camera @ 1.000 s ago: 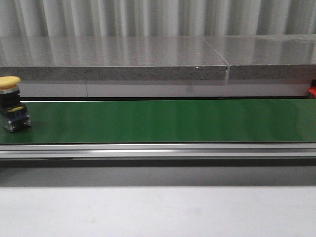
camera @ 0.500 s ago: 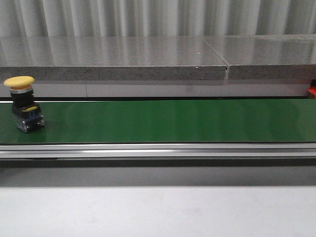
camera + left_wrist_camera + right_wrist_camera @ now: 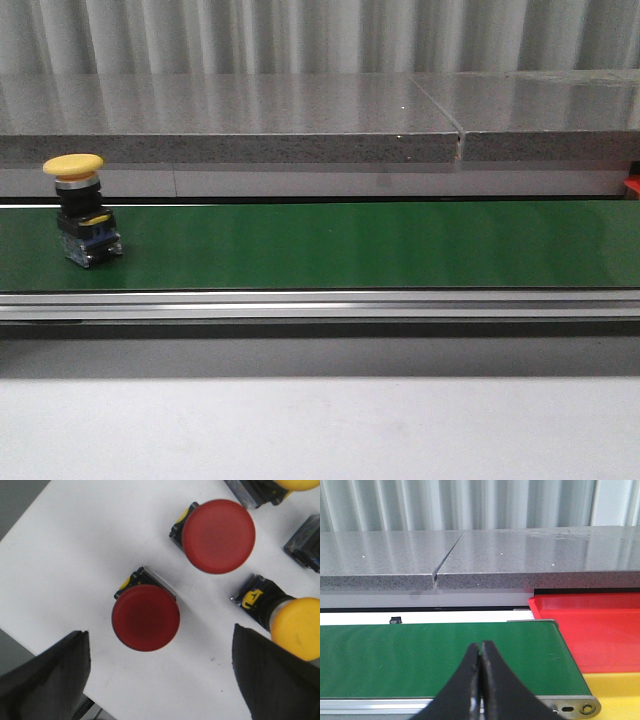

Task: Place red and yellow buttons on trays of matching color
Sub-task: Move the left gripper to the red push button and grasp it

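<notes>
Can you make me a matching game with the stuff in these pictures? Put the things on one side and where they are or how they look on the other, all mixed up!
Things:
1. yellow button
2. red tray
3. right gripper
4. left gripper

Descriptions:
A. fingers spread wide above a white surface with buttons
B. standing on the green belt, near its left end in the front view
C. fingers pressed together, holding nothing
D. past the end of the belt, next to a yellow tray

Pairs: 1-B, 2-D, 3-C, 4-A
</notes>
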